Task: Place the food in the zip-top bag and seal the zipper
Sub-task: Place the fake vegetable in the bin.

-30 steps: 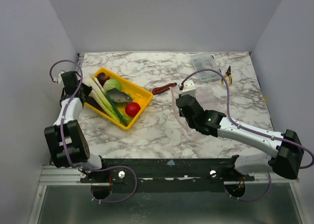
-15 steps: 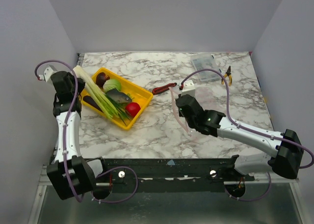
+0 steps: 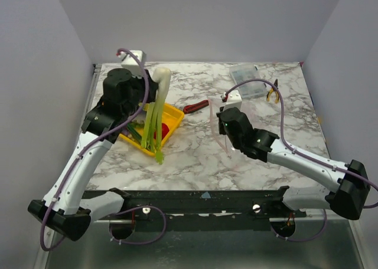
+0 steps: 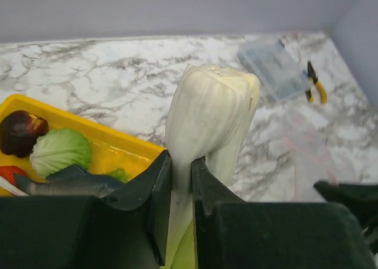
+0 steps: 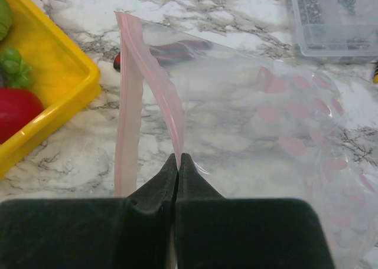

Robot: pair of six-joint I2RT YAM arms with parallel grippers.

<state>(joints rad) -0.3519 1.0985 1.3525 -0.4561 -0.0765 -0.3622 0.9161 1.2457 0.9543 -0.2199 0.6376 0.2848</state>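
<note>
A long stalk with a white bulb and green leaves hangs upright above the yellow tray. My left gripper is shut on its pale stem, jaws pressed on either side. Eggplant, fish and tomato lie in the tray beside a green cabbage. The clear zip-top bag lies on the marble right of the tray, its mouth facing the tray. My right gripper is shut on one side of the pinkish zipper, holding it up; the other strip stands apart.
A red-handled tool lies behind the bag's mouth. A rigid clear compartment box and yellow-handled pliers sit at the back right. Grey walls close the table on three sides.
My left arm has swung up and to the right, lifting the stalk out of the tray until it hangs upright. The right gripper has kept its hold on the bag and shifted slightly.
</note>
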